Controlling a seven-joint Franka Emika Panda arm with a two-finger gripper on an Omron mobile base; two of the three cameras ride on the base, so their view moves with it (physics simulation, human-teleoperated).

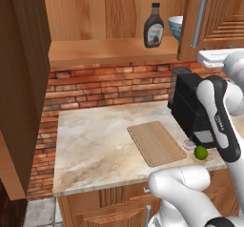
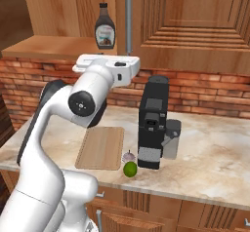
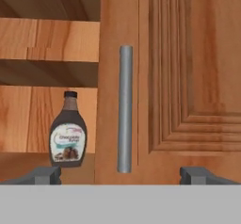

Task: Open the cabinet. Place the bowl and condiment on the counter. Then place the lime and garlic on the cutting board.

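Nearest the robot, at the front edge of the surface, the lime sits as a small bright green ball, with the garlic, a whitish-pink bulb with a pointed top, touching or just behind it. Both lie just beside the foot of a black coffee machine and just off the near right corner of the cutting board. The board is a flat light-wood rectangle with rounded corners and a darker rim, bare on top. The surface itself is beige-cream stone with light brown veining, backed by a red brick wall.

Higher and farther, the jaws stand wide apart and hold nothing, their two dark tips framing the long grey bar handle of the right-hand door of the cabinet, which is closed. The left door is swung open, baring the shelf.

On that shelf stands the condiment, a dark brown bottle with a black cap, upright, just left of the closed door's edge. Its pale label shows a word that looks like "Chocolate" over a smaller line too blurred to read. In the left base view the bowl, white with blue pattern, peeps out just right of the bottle, partly hidden by the door.
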